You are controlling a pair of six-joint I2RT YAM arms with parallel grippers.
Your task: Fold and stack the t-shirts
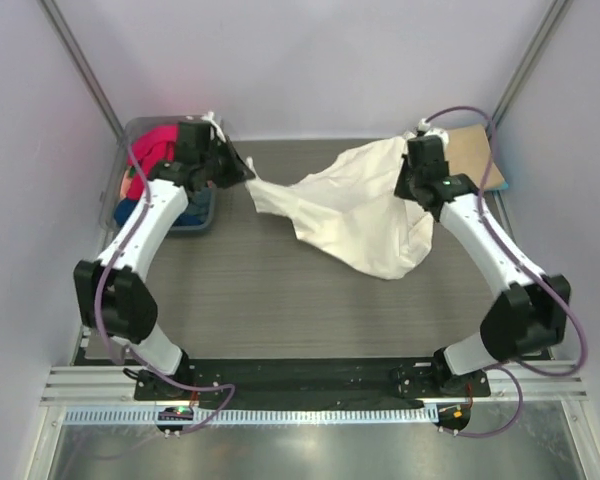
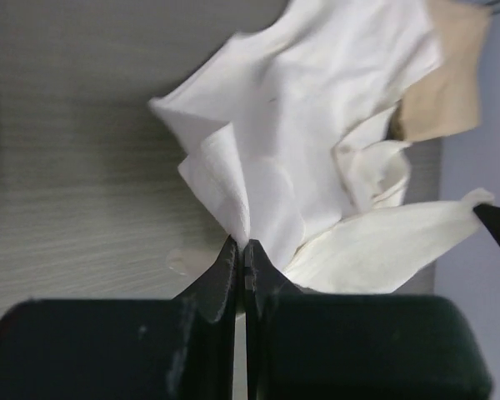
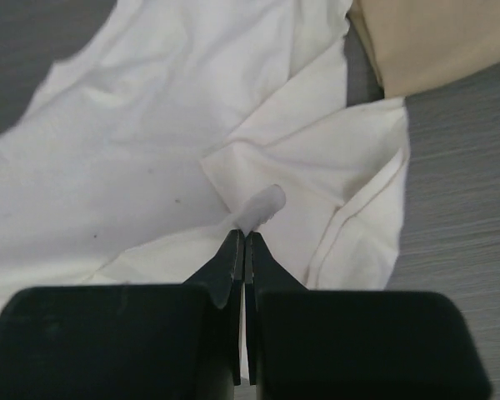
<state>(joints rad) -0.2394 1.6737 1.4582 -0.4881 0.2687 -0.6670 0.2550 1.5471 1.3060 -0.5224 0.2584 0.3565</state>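
One large cream-white cotton t-shirt (image 1: pixel 355 205) stretches crumpled between the two arms over the dark grey wood-grain worktop (image 1: pixel 280 290), with its widest, loosest part sagging toward the right. The left arm's fingers (image 2: pixel 222 279) are closed tight on a pinched edge at the shirt's left end. The right arm's fingers (image 3: pixel 226 265) are likewise clamped together on a small fold near its right end. One tan-beige t-shirt (image 1: pixel 475 150) lies flat at the far right corner, its near edge close to the cream one. At the far left, one grey translucent plastic tub (image 1: pixel 130 128) holds one red garment (image 1: pixel 158 140), one blue garment (image 1: pixel 132 210) and others, all bunched up.
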